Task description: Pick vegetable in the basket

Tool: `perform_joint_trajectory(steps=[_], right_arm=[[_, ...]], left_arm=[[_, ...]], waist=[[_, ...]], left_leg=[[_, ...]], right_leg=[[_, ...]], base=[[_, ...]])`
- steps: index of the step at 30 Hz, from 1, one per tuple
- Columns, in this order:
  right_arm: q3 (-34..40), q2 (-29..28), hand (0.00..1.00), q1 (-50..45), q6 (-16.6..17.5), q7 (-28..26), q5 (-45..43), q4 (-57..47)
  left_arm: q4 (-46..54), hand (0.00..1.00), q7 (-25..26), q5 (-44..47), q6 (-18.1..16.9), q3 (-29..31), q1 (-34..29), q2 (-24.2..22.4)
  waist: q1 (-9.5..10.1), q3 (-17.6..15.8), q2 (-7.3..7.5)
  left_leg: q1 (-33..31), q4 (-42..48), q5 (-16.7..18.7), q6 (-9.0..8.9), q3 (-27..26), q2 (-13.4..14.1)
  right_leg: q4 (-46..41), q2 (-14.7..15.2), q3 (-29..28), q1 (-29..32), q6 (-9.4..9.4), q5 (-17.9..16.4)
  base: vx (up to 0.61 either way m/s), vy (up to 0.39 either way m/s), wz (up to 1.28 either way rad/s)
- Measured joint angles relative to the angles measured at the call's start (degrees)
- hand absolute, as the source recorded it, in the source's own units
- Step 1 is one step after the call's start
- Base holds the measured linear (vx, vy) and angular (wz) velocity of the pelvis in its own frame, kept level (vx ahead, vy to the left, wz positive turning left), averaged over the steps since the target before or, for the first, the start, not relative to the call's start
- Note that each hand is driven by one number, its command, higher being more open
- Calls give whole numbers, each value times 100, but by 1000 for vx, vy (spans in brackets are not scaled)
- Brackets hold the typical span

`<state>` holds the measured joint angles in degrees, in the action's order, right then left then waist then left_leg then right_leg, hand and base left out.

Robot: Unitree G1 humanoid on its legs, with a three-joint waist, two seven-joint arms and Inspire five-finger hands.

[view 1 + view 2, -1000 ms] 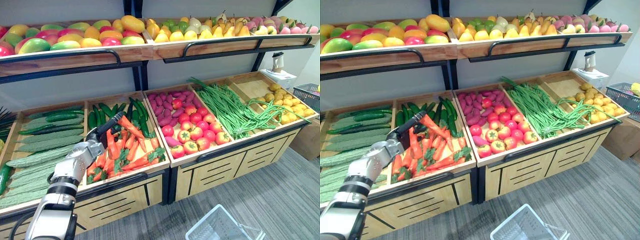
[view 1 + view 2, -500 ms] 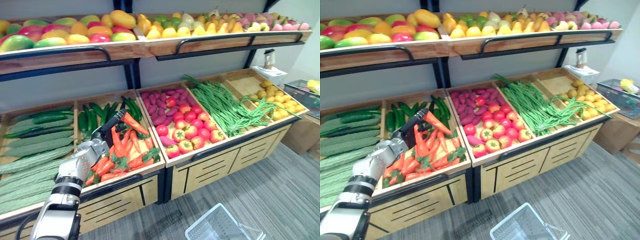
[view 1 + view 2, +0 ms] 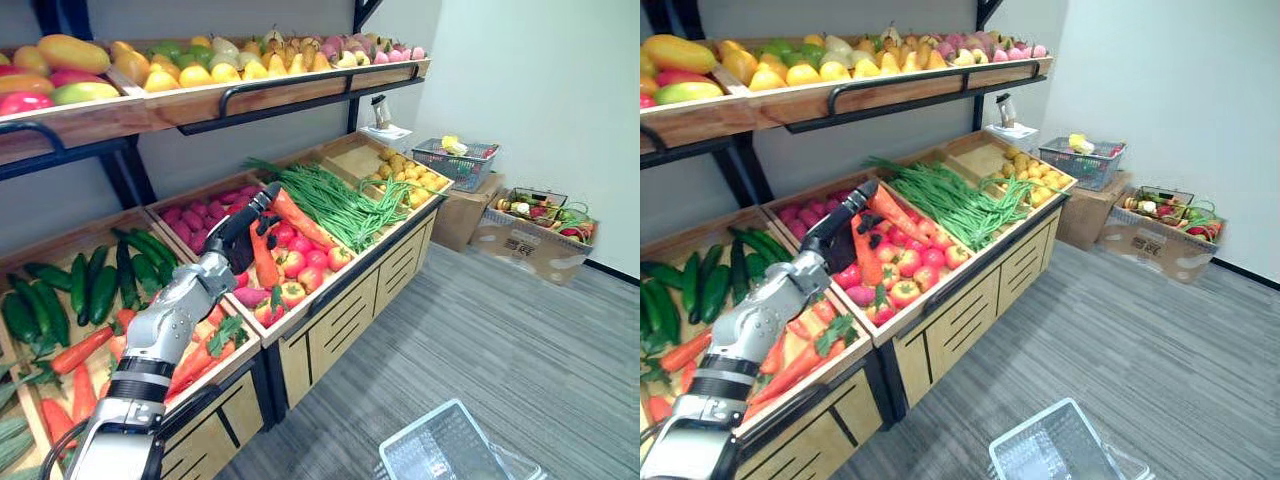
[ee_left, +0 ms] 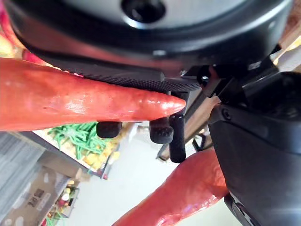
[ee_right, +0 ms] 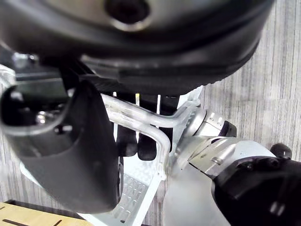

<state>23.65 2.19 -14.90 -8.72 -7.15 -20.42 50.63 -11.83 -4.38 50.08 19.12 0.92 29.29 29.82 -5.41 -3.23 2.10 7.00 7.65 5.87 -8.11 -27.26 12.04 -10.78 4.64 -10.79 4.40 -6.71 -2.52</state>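
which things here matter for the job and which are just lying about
Job: carrots in left hand; basket, handle in right hand.
Lying about: tomatoes, green beans, cucumbers, shelf fruit.

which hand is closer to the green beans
Left. The left hand, shut on carrots, hangs over the tomatoes beside the green beans; the right hand grips the basket handle, low by the floor.

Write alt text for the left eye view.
The robot's left hand holds two carrots over the tomatoes on a wooden produce stand. A white plastic basket shows at the view's lower edge.
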Motion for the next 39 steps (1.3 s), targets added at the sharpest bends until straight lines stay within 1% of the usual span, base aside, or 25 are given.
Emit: perform_joint_trajectory(steps=[1, 2, 3, 4, 5, 6, 7, 9, 11, 12, 14, 15, 16, 19, 20, 21, 23, 26, 30, 32, 36, 39], right_arm=[[-3, -11, 0, 7, 2, 0, 3, 0], [0, -18, 0, 79, 10, -2, -7, -14], [12, 12, 0, 145, -9, -1, -14, -1], [-44, -4, 0, 242, -13, 51, -132, 61], [-73, -17, 0, 244, -8, 98, -199, 85], [-35, 32, 0, 251, -10, 143, -246, 92], [24, 175, 0, 266, -29, 145, -275, 89], [71, 470, 0, 281, -147, 152, -283, -73], [248, 952, 0, 274, -386, 157, -276, -784], [258, 1076, 0, 270, -415, 159, -267, -1026], [377, 1422, 0, 258, -718, 58, -313, -1892], [383, 1577, 0, 205, -724, 7, -77, -2362], [420, 1669, 0, 157, -724, 4, -13, -2640], [850, 2313, 0, 107, -725, -144, 13, -3975], [930, 2433, 0, 107, -721, -191, 13, -4186], [1050, 2660, 0, 113, -685, -268, 13, -4569], [1182, 2919, 0, 153, -549, -432, 14, -5127], [1163, 3007, 0, 292, -354, -704, 13, -5659], [1021, 3007, 0, 308, -366, -1048, 4, -5950], [889, 3021, 0, 307, -444, -1178, 4, -5958], [316, 3109, 0, 307, -816, -1345, -2, -5958], [-18, 3204, 0, 311, -945, -1418, -1, -5958]], left_arm=[[14, 0, -13, 0, 4, 50, -1, 0], [28, 0, -100, -13, 24, 232, -5, -3], [34, 0, -234, -14, 34, 378, -9, -5], [98, 0, -403, -16, 28, 573, -25, 33], [143, 0, -456, -19, 12, 669, -71, 28], [157, 0, -504, -22, -27, 694, -131, 22], [157, 0, -534, -65, -26, 677, -170, 25], [157, 0, -533, -94, 27, 650, -204, 25], [251, 0, -505, -123, 116, 604, -204, 29], [329, 0, -487, -123, 140, 588, -204, 30], [621, 0, -487, -121, 147, 375, -204, 102], [790, 0, -487, -119, 159, 211, -204, 141], [861, 0, -489, -118, 167, 151, -203, 141], [1128, 0, -438, -118, 219, 20, -206, 141], [1174, 0, -434, -118, 219, 3, -206, 140], [1223, 0, -432, -118, 219, -30, -206, 133], [1277, 0, -433, -114, 219, -65, -206, 123], [1277, 0, -395, -110, 218, -65, -206, 122], [1277, 0, -340, -106, 198, -65, -205, 122], [1277, 0, -338, -105, 136, -62, -204, 123], [1276, 0, -308, 129, 76, -82, -189, 94], [1273, 0, -272, 201, -19, -258, -83, 94]], waist=[[14, 9, -4], [87, 21, -23], [165, 74, -94], [228, 159, -73], [231, 176, -44], [215, 198, -24], [223, 203, -64], [216, 218, -127], [154, 226, -151], [131, 219, -139], [96, 190, -70], [58, 200, -35], [59, 199, -32], [-7, 201, -30], [-13, 201, -29], [-22, 202, -30], [-44, 205, -34], [-78, 215, -37], [-62, 247, -56], [-63, 269, -79], [-94, 313, -152], [-85, 332, -180]], left_leg=[[-13, 31, 7, -4, -68, 21], [-62, 80, -17, 76, -260, 71], [-110, 53, -20, 87, -391, 189], [-194, 20, 0, 70, -532, 244], [-212, 41, 0, 64, -562, 209], [-213, 41, -11, 40, -549, 214], [-223, 34, -22, 22, -539, 186], [-216, 7, -29, 11, -542, 164], [-152, -53, -32, 8, -562, 107], [-131, -67, -32, 8, -581, 94], [-21, -136, -31, 10, -690, 35], [-1, -167, -30, 14, -711, -3], [10, -175, -28, 17, -738, -22], [135, -258, -23, 26, -893, -94], [145, -266, -23, 26, -915, -96], [176, -279, -23, 25, -954, -96], [193, -298, -23, 24, -986, -91], [239, -305, -24, 21, -1050, -94], [293, -331, -25, 20, -1137, -119], [281, -342, -25, 20, -1177, -136], [312, -355, -24, 20, -1288, -161], [318, -353, -24, 21, -1306, -179]], right_leg=[[-87, -27, 127, 97, 17, 61], [-133, -78, 374, 273, 96, 238], [275, -142, 494, 243, 158, 547], [539, -94, 732, 191, 301, 498], [631, -43, 893, 171, 309, 440], [879, -57, 921, 71, 204, 638], [1045, -93, 919, 11, 211, 740], [1160, -95, 899, -28, 220, 812], [1223, -88, 831, -62, 207, 868], [1223, -86, 798, -62, 204, 876], [1234, -69, 679, -67, 181, 909], [1250, -52, 637, -72, 157, 933], [1251, -44, 607, -65, 148, 943], [1244, -31, 445, -64, 127, 966], [1242, -35, 427, -58, 124, 968], [1237, -46, 399, -59, 122, 969], [1223, -67, 369, -59, 122, 969], [1198, -85, 306, -49, 122, 969], [1174, -89, 235, -20, 122, 969], [1130, -90, 189, 50, 121, 968], [1048, -104, 85, 117, 121, 968], [991, -100, 60, 144, 119, 967]], base=[[8, -21, -47], [-34, -38, -67], [-29, -37, -85], [-13, -31, -64], [12, -18, -40], [-15, -16, -12], [-19, -16, -7], [-15, -6, -6], [-18, 14, -14], [-29, 23, -20], [-36, 37, -25], [-28, 39, -20], [-20, 46, -22], [-9, 39, -22], [-10, 4, -16], [-14, -9, -13], [-23, -20, -11], [-15, -15, -9], [-4, -11, -11], [-3, -11, -13], [-3, -15, -12], [-17, -18, -4]])
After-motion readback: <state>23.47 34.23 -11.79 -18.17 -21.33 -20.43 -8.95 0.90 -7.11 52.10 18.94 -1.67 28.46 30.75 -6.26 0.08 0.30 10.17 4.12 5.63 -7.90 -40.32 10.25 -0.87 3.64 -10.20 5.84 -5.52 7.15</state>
